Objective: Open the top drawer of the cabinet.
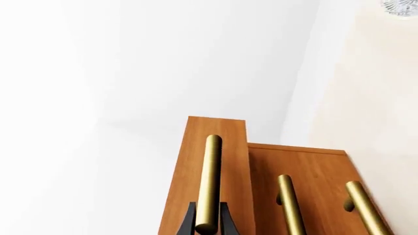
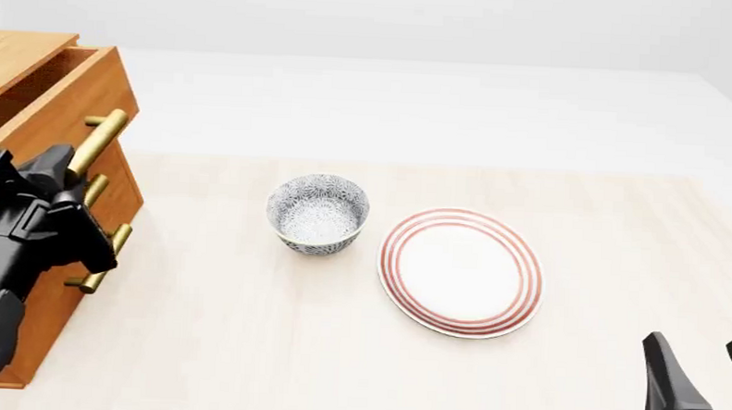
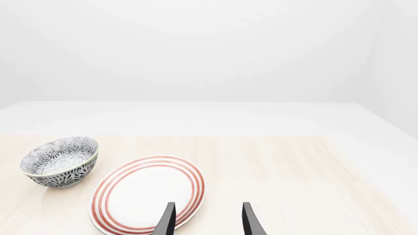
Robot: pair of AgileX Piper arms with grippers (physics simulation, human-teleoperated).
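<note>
We note a patterned bowl (image 2: 317, 213) and striped plate (image 2: 462, 270) mid-table, right of the cabinet (image 2: 41, 274). Its top drawer (image 2: 68, 99), far left, juts out; left gripper (image 1: 207, 223) clamps its brass handle (image 1: 210, 183). Right gripper (image 3: 205, 219) released.

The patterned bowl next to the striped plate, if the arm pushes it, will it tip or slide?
The bowl would probably slide rather than tip: it stands upright, and looks wider than tall. It looks like glazed ceramic, so likely stiff, slippery and breakable. Pushed rightward, it may knock the plate lying close beside it.
</note>
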